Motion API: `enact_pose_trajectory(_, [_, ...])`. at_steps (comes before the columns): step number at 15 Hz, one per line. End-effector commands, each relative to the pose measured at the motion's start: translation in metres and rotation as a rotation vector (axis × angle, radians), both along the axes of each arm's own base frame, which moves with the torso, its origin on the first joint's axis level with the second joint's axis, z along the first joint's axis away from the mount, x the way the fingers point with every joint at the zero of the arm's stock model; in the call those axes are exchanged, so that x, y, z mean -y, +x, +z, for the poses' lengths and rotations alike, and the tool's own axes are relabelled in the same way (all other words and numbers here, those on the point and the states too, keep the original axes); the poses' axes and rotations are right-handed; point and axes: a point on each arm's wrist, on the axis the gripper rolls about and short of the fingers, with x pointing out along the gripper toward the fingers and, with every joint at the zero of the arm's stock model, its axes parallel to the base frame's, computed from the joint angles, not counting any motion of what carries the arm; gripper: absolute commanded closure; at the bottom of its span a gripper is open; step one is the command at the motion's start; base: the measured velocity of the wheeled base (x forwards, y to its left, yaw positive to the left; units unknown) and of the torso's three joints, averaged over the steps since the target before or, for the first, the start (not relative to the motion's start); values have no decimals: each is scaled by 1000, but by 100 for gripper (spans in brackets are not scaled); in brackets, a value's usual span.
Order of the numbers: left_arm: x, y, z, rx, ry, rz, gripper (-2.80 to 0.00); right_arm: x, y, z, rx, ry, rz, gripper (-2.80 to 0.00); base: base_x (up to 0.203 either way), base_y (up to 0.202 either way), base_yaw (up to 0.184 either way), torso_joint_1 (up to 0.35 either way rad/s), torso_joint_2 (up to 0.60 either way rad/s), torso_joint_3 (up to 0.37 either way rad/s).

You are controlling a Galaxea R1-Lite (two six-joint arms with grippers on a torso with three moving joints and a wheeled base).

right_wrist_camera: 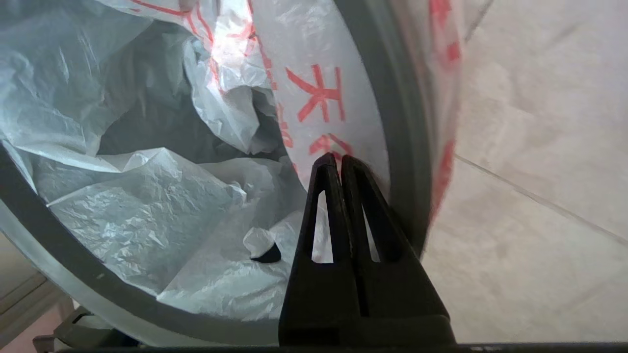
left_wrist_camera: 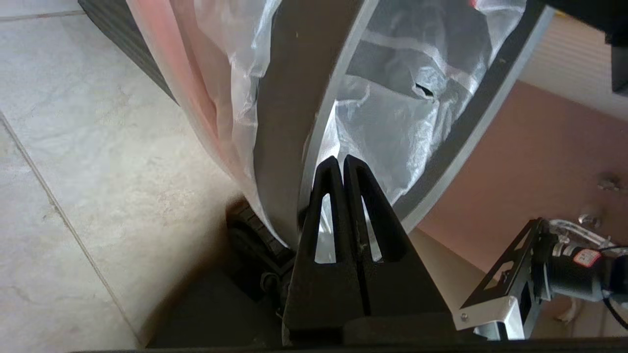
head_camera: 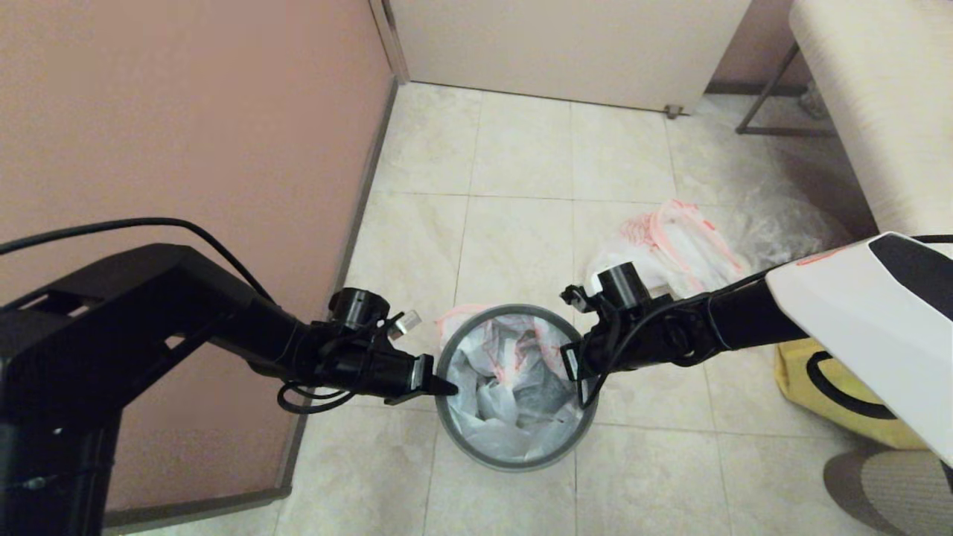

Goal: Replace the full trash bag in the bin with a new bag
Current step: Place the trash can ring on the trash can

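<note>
The bin (head_camera: 514,463) stands on the tiled floor between my two arms, its grey hoop (right_wrist_camera: 398,98) lying on the rim. The new bag (head_camera: 506,387), white with orange-red lettering (right_wrist_camera: 319,93), lines the inside, and its edge folds out over the rim. At the bin's left rim my left gripper (head_camera: 449,386) (left_wrist_camera: 340,159) is shut, its tips just inside the hoop (left_wrist_camera: 282,98) over the bag film. Across from it, my right gripper (head_camera: 581,387) (right_wrist_camera: 338,158) is shut too, with its tips against the bag beside the hoop. The full trash bag (head_camera: 670,246) lies on the floor behind the bin to the right.
A pink wall (head_camera: 186,134) runs close along the left. A clear crinkled bag (head_camera: 789,219) lies by the full bag, under a pale bench (head_camera: 878,97). A yellow bag (head_camera: 819,391) sits at the right near my right arm. A door (head_camera: 566,45) closes the far side.
</note>
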Motion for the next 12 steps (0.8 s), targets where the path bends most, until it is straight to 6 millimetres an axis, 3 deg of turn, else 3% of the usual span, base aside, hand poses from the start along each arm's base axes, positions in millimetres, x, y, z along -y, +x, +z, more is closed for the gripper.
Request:
enact_pose_trajectory(1, [-1,2,-6,-12,5,7,0,2,4,-9,-16,-6,-7,0,0,0,0,0,0,0])
enact_pose_trajectory(5, [-2,2,-4,-5,3,9,0,4,6,-15,-30,0,-1,0,0,0,0,0,0,0])
enact_pose_trajectory(7, [-1,-1,5,9,0,7,0,4,4,-8,-15,7,1,0,0,0,0,0,0,0])
enact_pose_trajectory(9, [-1,-5,17,29,-7,6,0,3,0,3,1,14,6,0,0,0,0,0,0,0])
enact_pose_trajectory(12, [-1,-14,56,115,-36,7,0,-2,-15,33,50,40,26,0,0,0,0,0,0,0])
